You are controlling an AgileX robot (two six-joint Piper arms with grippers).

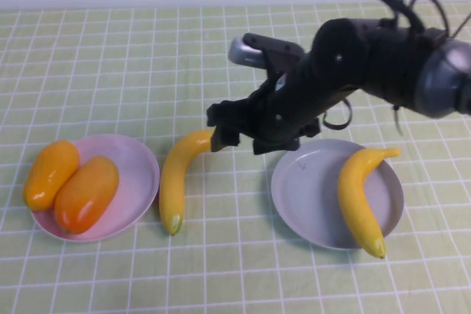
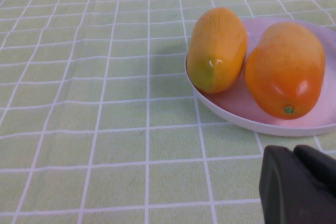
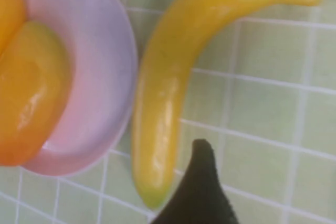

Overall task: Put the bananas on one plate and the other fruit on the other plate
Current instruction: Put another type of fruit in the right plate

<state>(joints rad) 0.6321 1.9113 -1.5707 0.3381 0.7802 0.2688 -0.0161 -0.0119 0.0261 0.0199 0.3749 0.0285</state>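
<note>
On the pink plate [image 1: 143, 174] at the left lie the two other fruits, a yellow-orange one [image 1: 50, 174] and a deeper orange-red one [image 1: 87, 193]. One banana [image 1: 358, 196] rests on the grey-blue plate [image 1: 305, 189] at the right. The second banana [image 1: 175, 178] lies on the cloth between the plates, close to the pink plate's rim. My right gripper [image 1: 224, 129] hovers over this banana's stem end, open and holding nothing; one of its fingers [image 3: 202, 182] shows beside the banana [image 3: 168, 93]. My left gripper [image 2: 295, 153] is shut and empty, low beside the pink plate [image 2: 236, 114].
A green checked cloth [image 1: 221, 270] covers the whole table. My right arm [image 1: 368, 56] reaches in from the right, above the far edge of the grey-blue plate.
</note>
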